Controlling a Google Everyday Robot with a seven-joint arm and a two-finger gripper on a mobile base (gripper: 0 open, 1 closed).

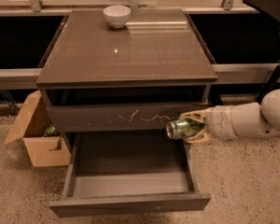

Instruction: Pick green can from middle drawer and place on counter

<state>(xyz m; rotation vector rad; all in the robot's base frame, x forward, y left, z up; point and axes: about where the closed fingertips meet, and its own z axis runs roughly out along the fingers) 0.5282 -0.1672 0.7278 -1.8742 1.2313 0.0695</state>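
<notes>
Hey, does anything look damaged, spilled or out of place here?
Pale scratches mark the drawer front above the open middle drawer. The gripper, just right of those scratches, holds the green can on its side. Nothing is spilled.

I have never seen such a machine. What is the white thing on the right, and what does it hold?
It is a robot arm, reaching in from the right. Its grasping end, the tool, is closed on a green can, held sideways above the right edge of the open middle drawer. The single camera looks down at the cabinet from the front. On the glossy counter stands a white bowl, near the back. A cardboard box sits on the floor at the left.
</notes>
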